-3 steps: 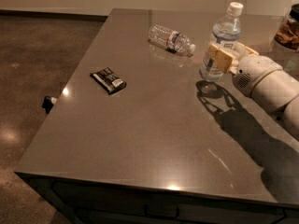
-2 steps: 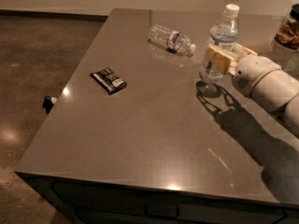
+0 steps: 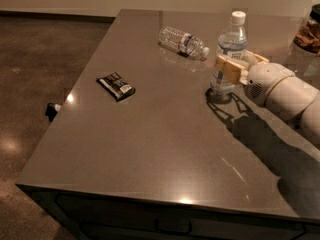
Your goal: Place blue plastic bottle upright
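The blue plastic bottle (image 3: 229, 46) is upright at the table's right back, with a white cap and a pale label. Its base is at or just above the table top (image 3: 165, 134). My gripper (image 3: 237, 64) comes in from the right on a white arm (image 3: 287, 91) and is shut on the bottle's middle. One tan finger (image 3: 228, 69) lies across the near side of the bottle and the other shows behind it.
A clear ribbed bottle with a red-and-blue band (image 3: 183, 40) lies on its side just left of and behind the gripper. A dark snack packet (image 3: 116, 85) lies at the left. A jar with brown contents (image 3: 307, 31) stands at the far right back.
The gripper and the upright bottle in it have shifted a little to the left and down toward the table. The lying bottle and the packet have not moved.
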`<state>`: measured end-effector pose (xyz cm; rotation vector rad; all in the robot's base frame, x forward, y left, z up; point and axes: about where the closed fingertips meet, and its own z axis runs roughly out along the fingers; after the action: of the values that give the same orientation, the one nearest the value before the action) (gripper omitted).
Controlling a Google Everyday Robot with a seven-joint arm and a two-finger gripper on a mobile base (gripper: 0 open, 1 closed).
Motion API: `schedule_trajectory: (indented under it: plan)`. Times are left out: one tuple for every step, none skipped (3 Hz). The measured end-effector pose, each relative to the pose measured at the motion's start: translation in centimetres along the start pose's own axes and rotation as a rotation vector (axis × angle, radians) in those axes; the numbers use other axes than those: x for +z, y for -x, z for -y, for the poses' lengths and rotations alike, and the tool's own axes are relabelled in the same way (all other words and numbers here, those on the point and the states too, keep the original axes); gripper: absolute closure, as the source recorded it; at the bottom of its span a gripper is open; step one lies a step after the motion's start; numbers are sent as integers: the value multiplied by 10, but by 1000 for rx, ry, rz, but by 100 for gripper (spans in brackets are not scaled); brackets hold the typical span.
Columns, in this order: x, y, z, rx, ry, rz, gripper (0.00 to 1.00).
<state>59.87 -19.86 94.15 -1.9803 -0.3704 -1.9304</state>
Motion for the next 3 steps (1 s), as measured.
schedule_trajectory:
  plan:
    - [3,5,2,-6,0,5,100]
    - [6,10,4,-9,15,0,82]
    - [10,15,4,-17,27,-4,59]
